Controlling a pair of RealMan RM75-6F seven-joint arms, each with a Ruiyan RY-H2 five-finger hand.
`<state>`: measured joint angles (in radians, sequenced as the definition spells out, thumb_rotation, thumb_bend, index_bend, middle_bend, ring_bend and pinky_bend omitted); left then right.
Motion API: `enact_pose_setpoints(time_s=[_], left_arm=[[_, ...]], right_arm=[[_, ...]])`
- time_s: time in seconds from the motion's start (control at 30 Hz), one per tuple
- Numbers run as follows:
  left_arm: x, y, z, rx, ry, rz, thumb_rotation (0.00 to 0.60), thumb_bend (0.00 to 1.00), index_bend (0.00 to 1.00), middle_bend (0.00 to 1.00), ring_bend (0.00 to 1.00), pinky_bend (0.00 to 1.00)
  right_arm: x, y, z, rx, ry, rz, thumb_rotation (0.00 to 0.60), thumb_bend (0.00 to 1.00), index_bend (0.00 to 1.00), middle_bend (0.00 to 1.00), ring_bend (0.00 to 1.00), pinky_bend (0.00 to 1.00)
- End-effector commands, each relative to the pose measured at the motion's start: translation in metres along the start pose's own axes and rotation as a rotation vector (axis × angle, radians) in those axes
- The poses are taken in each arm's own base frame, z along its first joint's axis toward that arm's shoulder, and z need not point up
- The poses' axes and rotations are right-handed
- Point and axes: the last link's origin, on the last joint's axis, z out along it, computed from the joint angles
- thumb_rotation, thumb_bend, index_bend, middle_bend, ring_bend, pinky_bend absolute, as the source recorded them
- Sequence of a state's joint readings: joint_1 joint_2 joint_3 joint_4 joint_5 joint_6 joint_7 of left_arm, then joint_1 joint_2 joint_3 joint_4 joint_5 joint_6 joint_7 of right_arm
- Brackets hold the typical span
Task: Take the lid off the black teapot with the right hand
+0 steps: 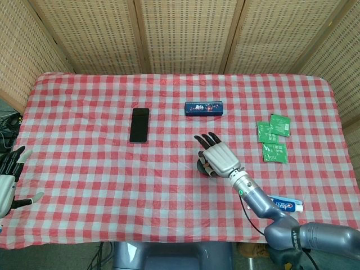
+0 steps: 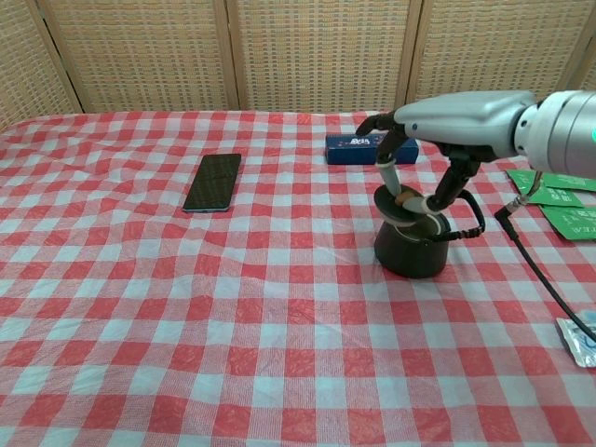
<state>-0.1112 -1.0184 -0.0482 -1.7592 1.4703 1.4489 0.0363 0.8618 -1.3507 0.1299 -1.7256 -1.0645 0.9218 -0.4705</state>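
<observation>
Lid (image 2: pixel 402 202) pinched in my right robot hand (image 2: pixel 414 154), lifted just off teapot (image 2: pixel 411 244). Next: carry clear, set on bench (image 2: pixel 279 307). Left robot hand (image 1: pixel 7 180) spread, idle.

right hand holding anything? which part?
Yes: the right hand pinches the teapot lid by its knob, lifted slightly off the black teapot.
</observation>
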Motion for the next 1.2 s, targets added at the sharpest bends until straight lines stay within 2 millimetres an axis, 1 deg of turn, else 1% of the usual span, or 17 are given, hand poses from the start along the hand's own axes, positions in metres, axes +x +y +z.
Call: enact_pose_setpoints(time_s=[0.03, 0.1, 0.27, 0.4, 0.5, 0.57, 0.63, 0.67, 0.7, 0.73, 0.8, 0.93, 1.03, 1.07, 1.13, 1.2], left_arm=[[0.001, 0.0, 0.0, -0.003, 0.002, -0.002, 0.6, 0.0, 0.0, 0.0, 0.0, 0.0], [0.0, 0.0, 0.0, -0.003, -0.003, -0.005, 0.6, 0.0, 0.0, 0.0, 0.0, 0.0], [0.0, -0.003, 0.002, 0.002, -0.014, -0.013, 0.6, 0.0, 0.0, 0.0, 0.0, 0.0], [0.0, -0.004, 0.003, 0.004, -0.015, -0.017, 0.6, 0.0, 0.0, 0.0, 0.0, 0.0], [-0.001, -0.004, 0.003, 0.003, -0.023, -0.019, 0.6, 0.0, 0.0, 0.0, 0.0, 0.0], [-0.001, -0.003, 0.003, 0.001, -0.025, -0.017, 0.6, 0.0, 0.0, 0.0, 0.0, 0.0], [-0.002, -0.003, 0.003, 0.001, -0.025, -0.017, 0.6, 0.0, 0.0, 0.0, 0.0, 0.0], [-0.002, -0.003, 0.003, 0.001, -0.025, -0.017, 0.6, 0.0, 0.0, 0.0, 0.0, 0.0], [-0.002, -0.003, 0.003, 0.001, -0.024, -0.017, 0.6, 0.0, 0.0, 0.0, 0.0, 0.0], [-0.002, -0.003, 0.003, 0.001, -0.024, -0.018, 0.6, 0.0, 0.0, 0.0, 0.0, 0.0], [-0.002, -0.003, 0.003, 0.0, -0.024, -0.018, 0.6, 0.0, 0.0, 0.0, 0.0, 0.0], [-0.001, -0.002, 0.002, -0.006, -0.024, -0.02, 0.6, 0.0, 0.0, 0.0, 0.0, 0.0], [0.0, -0.001, 0.0, -0.01, -0.021, -0.024, 0.6, 0.0, 0.0, 0.0, 0.0, 0.0], [0.0, -0.001, -0.001, -0.013, -0.019, -0.025, 0.6, 0.0, 0.0, 0.0, 0.0, 0.0], [0.001, -0.001, -0.001, -0.016, -0.018, -0.026, 0.6, 0.0, 0.0, 0.0, 0.0, 0.0], [0.001, 0.0, -0.002, -0.022, -0.016, -0.025, 0.6, 0.0, 0.0, 0.0, 0.0, 0.0]], right_arm=[[-0.016, -0.019, 0.001, 0.047, -0.029, -0.038, 0.6, 0.64, 0.72, 0.12, 0.0, 0.0], [-0.028, -0.029, 0.006, 0.061, -0.039, -0.063, 0.6, 0.64, 0.72, 0.12, 0.0, 0.0], [-0.049, -0.041, 0.015, 0.077, -0.075, -0.134, 0.6, 0.64, 0.72, 0.11, 0.0, 0.0], [-0.06, -0.049, 0.02, 0.086, -0.094, -0.158, 0.6, 0.64, 0.72, 0.11, 0.0, 0.0], [-0.066, -0.051, 0.023, 0.083, -0.102, -0.174, 0.6, 0.63, 0.71, 0.1, 0.0, 0.0], [-0.068, -0.05, 0.024, 0.08, -0.107, -0.192, 0.6, 0.58, 0.64, 0.09, 0.0, 0.0], [-0.069, -0.05, 0.025, 0.08, -0.102, -0.208, 0.6, 0.46, 0.46, 0.05, 0.0, 0.0], [-0.068, -0.05, 0.025, 0.08, -0.101, -0.209, 0.6, 0.41, 0.4, 0.04, 0.0, 0.0], [-0.067, -0.05, 0.024, 0.08, -0.1, -0.204, 0.6, 0.34, 0.34, 0.02, 0.0, 0.0], [-0.065, -0.05, 0.024, 0.08, -0.098, -0.195, 0.6, 0.28, 0.3, 0.02, 0.0, 0.0], [-0.06, -0.05, 0.022, 0.079, -0.088, -0.181, 0.6, 0.25, 0.28, 0.02, 0.0, 0.0], [-0.044, -0.047, 0.015, 0.069, -0.052, -0.17, 0.6, 0.24, 0.28, 0.02, 0.0, 0.0], [-0.028, -0.041, 0.006, 0.054, -0.014, -0.156, 0.6, 0.24, 0.29, 0.03, 0.0, 0.0], [-0.018, -0.037, 0.0, 0.042, 0.011, -0.149, 0.6, 0.24, 0.29, 0.03, 0.0, 0.0], [-0.009, -0.031, -0.008, 0.031, 0.033, -0.144, 0.6, 0.24, 0.3, 0.03, 0.0, 0.0], [0.006, -0.017, -0.02, -0.003, 0.077, -0.135, 0.6, 0.24, 0.31, 0.04, 0.0, 0.0]])
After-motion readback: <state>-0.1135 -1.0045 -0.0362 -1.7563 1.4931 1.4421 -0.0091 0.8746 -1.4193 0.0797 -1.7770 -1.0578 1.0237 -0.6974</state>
